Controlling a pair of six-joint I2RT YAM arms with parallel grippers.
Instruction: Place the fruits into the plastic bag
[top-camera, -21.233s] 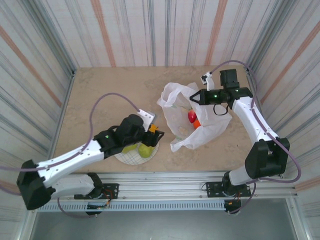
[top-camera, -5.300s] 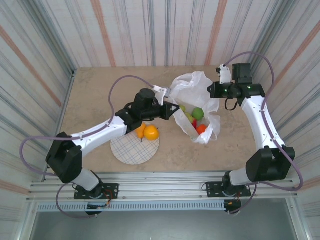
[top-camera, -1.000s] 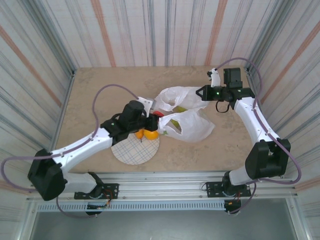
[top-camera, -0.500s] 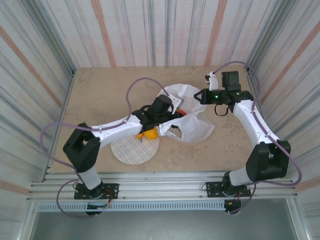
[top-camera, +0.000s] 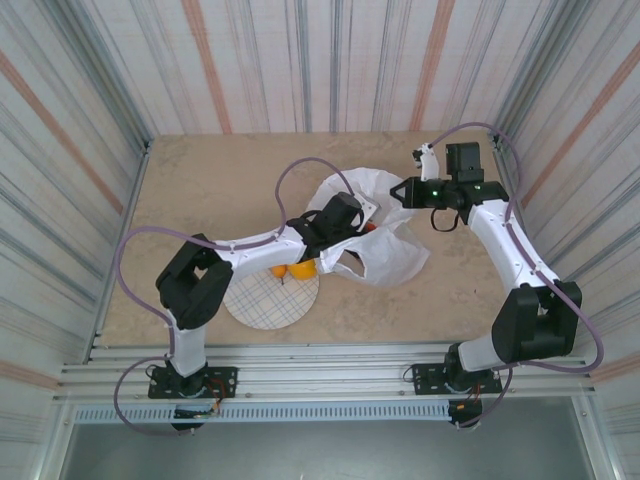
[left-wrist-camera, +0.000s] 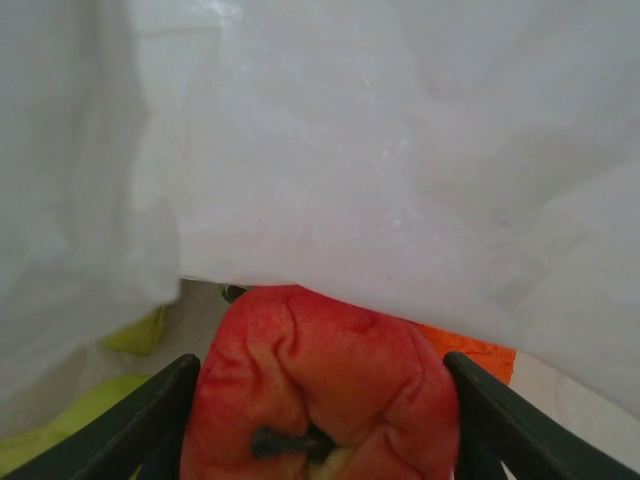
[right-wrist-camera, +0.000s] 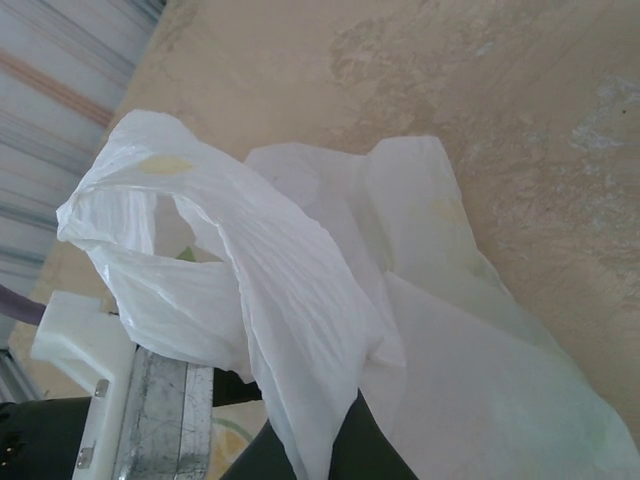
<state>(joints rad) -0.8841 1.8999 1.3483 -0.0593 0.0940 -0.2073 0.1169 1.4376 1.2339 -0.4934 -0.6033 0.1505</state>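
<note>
Between the two dark fingers (left-wrist-camera: 150, 425) of the left gripper (left-wrist-camera: 320, 370), a red apple (left-wrist-camera: 330, 400) is clamped, its stem hollow facing the wrist camera. Just above and around the apple hangs the white translucent film of the plastic bag (left-wrist-camera: 400, 150). Under its hem, pale green fruit (left-wrist-camera: 60, 435) shows to the lower left, and a patch of an orange fruit (left-wrist-camera: 470, 352) to the right. Seen from above, this gripper sits at the left side of the bag's mouth, with the left arm stretched across the table (top-camera: 200, 190). The right gripper (top-camera: 400, 190) is closed on a fold of the bag's upper edge and holds that edge raised off the tabletop. In its wrist view the crinkled film drapes over the dark fingers at the bottom edge. The bag's body lies slumped on the table right of centre, between the two grippers. Two oranges (top-camera: 303, 268) rest at the far rim of the plaid plate (top-camera: 268, 305), touching each other, just beside the bag's near-left corner and partly covered by the left arm.
</note>
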